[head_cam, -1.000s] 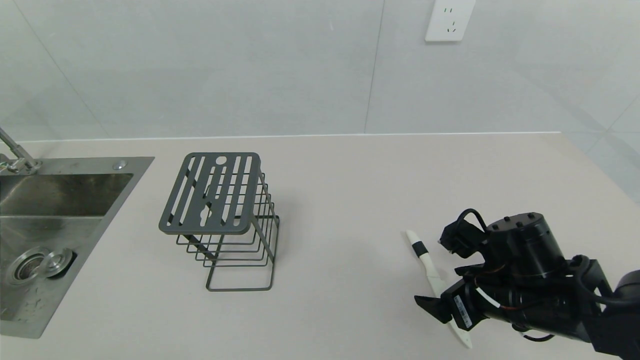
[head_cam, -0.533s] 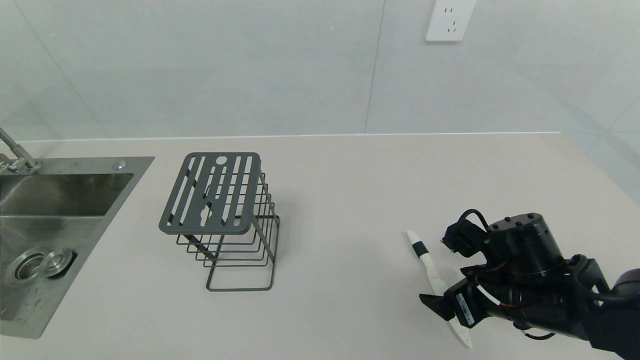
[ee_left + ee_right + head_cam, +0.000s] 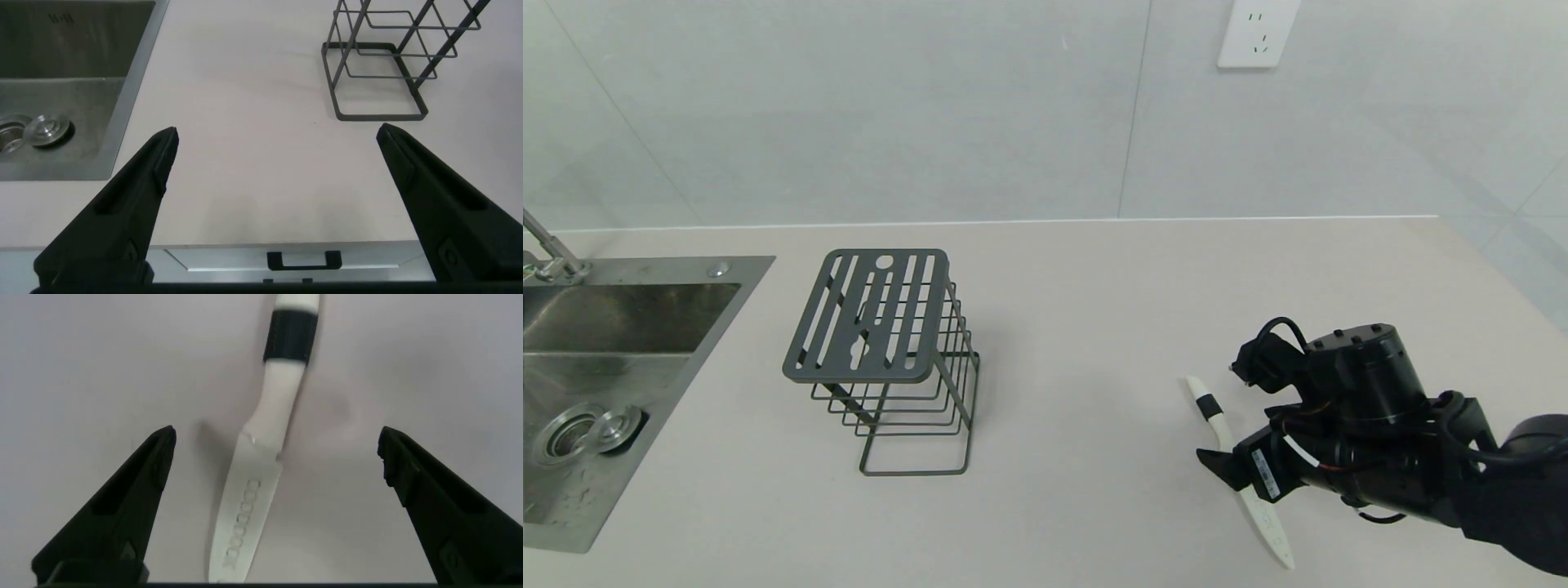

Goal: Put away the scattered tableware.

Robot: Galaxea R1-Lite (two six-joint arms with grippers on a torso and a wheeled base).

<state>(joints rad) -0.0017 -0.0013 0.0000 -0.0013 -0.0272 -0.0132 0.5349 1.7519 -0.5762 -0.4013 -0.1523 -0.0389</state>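
The right arm [image 3: 1388, 457] is matte black, its cylindrical wrist joint [image 3: 1372, 376] capped with a ring of screws [image 3: 1356, 333]. A black cable [image 3: 1276, 329] loops off it beside red and white wires [image 3: 1308, 467] and a white printed label [image 3: 1262, 472]. The left gripper [image 3: 277, 131] and right gripper [image 3: 276, 434] have black wedge-shaped fingers [image 3: 122, 220].

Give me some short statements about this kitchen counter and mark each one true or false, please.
1. The knife lies flat on the counter. True.
2. The right gripper has the knife clamped. False: it is open, with the knife lying between its jaws.
3. The rack stands between the sink and the knife. True.
4. The left gripper is shut. False: it is open above bare counter.
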